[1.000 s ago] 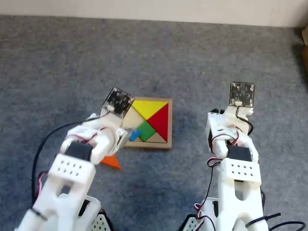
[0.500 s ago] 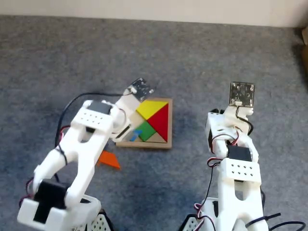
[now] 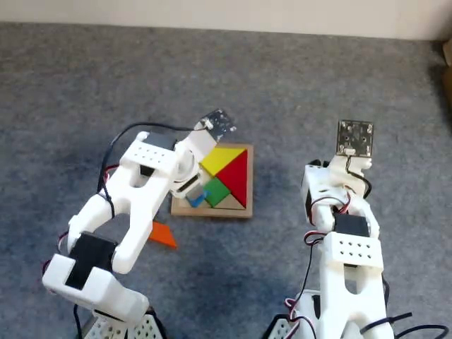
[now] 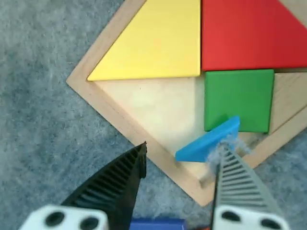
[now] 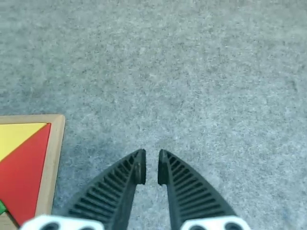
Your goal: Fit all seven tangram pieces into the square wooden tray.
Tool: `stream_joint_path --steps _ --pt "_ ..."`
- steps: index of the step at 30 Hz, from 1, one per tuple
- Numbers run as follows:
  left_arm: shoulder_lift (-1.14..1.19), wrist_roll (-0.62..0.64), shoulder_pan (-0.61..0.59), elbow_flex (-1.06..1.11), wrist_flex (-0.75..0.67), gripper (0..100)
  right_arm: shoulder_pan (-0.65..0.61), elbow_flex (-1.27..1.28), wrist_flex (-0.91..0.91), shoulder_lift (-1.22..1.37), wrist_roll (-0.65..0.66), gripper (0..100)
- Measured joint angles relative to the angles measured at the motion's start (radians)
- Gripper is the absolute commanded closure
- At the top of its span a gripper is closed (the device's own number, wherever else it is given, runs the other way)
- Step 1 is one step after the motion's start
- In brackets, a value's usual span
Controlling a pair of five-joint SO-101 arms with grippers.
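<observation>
The square wooden tray [image 3: 212,212] holds a yellow triangle [image 3: 220,157], a red triangle [image 3: 239,174] and a green square [image 3: 215,189]. My left arm stretches over the tray's near left part. In the left wrist view my left gripper [image 4: 180,152] is open over the tray's rim [image 4: 110,115]. A light blue piece [image 4: 208,141] stands tilted on edge against the pale finger, partly over the green square [image 4: 240,98]. An orange piece [image 3: 162,235] lies on the carpet beside the tray. My right gripper [image 5: 148,168] is shut and empty over bare carpet, right of the tray.
Grey carpet covers the whole table. Bare wood [image 4: 153,108] shows in the tray between the yellow triangle [image 4: 153,45] and the rim. The right arm [image 3: 346,233] stands well right of the tray. Open carpet lies beyond and left of the tray.
My left arm has lowered and turned its gripper over the tray's left side. The blue piece stays at the tray's near left edge. The right arm has kept still.
</observation>
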Motion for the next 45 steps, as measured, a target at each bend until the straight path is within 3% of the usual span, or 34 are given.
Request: stream_joint_path --steps 11,22,35,45 --pt "0.075 -0.037 0.000 -0.121 0.166 78 0.000 0.000 0.000 0.000 0.000 94.3" --pt "0.095 -0.052 0.028 -0.124 0.187 78 0.000 0.000 0.000 0.000 0.000 94.3" --pt "0.152 -0.086 0.071 -0.141 0.178 93 0.000 0.000 0.000 0.000 0.000 94.3" --pt "-0.061 -0.081 0.054 -0.135 0.287 95 0.000 0.000 0.000 0.000 0.000 94.3"
